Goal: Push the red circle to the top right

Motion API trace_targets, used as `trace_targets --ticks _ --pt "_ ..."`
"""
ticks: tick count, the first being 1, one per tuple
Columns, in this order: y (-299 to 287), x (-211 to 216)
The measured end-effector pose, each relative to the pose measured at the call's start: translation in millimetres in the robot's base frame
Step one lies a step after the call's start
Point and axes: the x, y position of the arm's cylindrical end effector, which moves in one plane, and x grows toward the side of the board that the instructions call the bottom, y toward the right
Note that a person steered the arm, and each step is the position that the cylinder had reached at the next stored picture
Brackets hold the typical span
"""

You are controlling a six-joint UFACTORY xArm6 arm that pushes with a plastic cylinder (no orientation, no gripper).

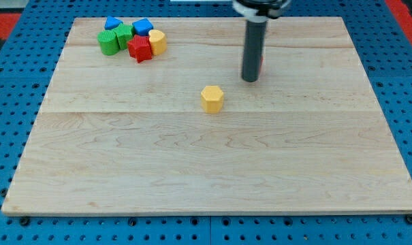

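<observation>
My tip [250,79] rests on the wooden board [192,170] right of centre, in the upper half. A thin strip of the red circle [261,65] shows at the rod's right edge; the rod hides the rest, and the tip stands directly in front of it. A yellow hexagon [212,98] lies below and to the left of the tip, apart from it.
A tight cluster sits at the board's top left: two blue blocks [113,23] [142,27], two green blocks [108,43] [124,34], a red star [140,49] and a yellow block [157,41]. A blue pegboard [410,102] surrounds the board.
</observation>
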Motion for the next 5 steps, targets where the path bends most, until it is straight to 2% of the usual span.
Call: trace_targets --ticks 1,2,3,4,5 --pt "-32 -6" --pt "-38 -12" --pt "15 -16" --pt "7 -41" --pt "49 -92"
